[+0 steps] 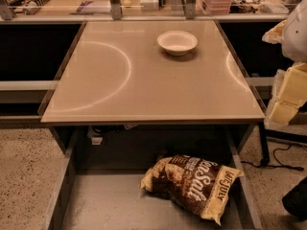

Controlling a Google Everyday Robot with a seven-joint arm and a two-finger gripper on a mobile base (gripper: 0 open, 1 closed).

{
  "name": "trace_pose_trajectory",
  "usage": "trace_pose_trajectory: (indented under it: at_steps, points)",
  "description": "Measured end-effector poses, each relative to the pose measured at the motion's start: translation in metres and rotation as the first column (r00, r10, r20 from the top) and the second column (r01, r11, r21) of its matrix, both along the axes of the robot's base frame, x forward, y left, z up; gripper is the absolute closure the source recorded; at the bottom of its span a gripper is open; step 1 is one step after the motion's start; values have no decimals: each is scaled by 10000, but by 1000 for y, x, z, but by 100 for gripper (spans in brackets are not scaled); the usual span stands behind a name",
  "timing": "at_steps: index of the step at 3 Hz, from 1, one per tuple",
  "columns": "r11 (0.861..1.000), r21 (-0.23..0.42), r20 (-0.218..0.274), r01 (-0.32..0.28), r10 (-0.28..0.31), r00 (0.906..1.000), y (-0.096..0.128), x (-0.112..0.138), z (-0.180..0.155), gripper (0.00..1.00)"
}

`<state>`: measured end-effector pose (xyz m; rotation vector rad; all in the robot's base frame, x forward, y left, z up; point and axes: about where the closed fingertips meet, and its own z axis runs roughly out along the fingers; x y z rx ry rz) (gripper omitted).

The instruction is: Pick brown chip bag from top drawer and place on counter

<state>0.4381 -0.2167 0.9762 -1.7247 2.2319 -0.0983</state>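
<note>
Camera view, pick phase not yet begun. The top drawer stands pulled out below the front edge of the desk, its grey bottom exposed. The brown chip bag lies flat in the right half of the drawer, its long axis slanted, one pale yellow end toward the drawer's middle and the other toward the right rail. The gripper appears as pale yellow blocks at the right margin, beside the desk's right edge, higher than the drawer and well apart from the bag. It is partly cut off by the frame, and whether it is open or closed cannot be told; it carries nothing visible. On the desk a white bowl sits near the back, right of centre; the front and left of the surface are bare.

Judged step: approach to the bag. The next move calls for bringing the gripper left and down into the drawer, past the desk's front edge, over the bag's middle. The crinkly film will likely yield and slide, so a pinch across a raised fold seems advisable.
</note>
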Motion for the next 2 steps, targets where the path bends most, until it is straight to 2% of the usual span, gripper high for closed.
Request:
trace_pose_trajectory:
  at_steps: [1,2]
  points:
    - [10000,0,1,0,0,10000,0,0,0,0]
    - [9999,-111,395,-102,106,9992,5,-1,1,0]
